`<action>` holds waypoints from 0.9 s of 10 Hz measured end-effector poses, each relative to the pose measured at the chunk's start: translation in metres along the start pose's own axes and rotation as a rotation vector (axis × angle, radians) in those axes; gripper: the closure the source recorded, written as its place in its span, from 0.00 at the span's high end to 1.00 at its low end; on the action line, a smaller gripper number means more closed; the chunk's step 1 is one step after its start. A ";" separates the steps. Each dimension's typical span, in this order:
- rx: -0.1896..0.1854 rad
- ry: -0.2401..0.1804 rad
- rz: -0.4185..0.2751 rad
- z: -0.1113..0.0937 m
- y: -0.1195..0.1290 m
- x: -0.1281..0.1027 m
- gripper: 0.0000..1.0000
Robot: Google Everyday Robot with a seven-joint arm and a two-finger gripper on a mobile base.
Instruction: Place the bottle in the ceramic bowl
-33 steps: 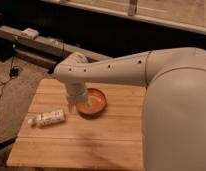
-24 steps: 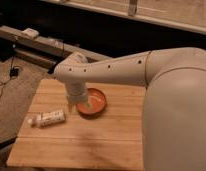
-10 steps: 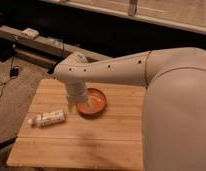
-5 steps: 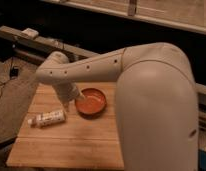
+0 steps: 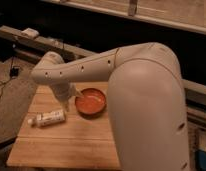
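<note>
Bottle [image 5: 48,118] on its side, gripper [image 5: 68,104] open beside it, bowl [image 5: 91,102] waiting.
The front of the table [image 5: 71,147] is bare wood, so there is free room. The bottle lies flat near the left edge, apart from the bowl. The gripper hangs between them, fingers spread and holding nothing; I judge it is lining up for a grasp. The bowl, further back and to the right, is empty, so the carry should be short.

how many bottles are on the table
1. The bottle lies on its side on the wooden table, left of the ceramic bowl. The gripper hangs open between them, holding nothing. The robot's arm hides the table's right side, so more may be hidden.
</note>
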 end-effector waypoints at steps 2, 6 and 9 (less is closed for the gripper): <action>-0.044 0.004 -0.071 0.003 -0.004 -0.008 0.65; -0.062 0.008 -0.261 0.006 0.009 -0.028 0.65; -0.048 -0.004 -0.326 0.008 0.017 -0.027 0.65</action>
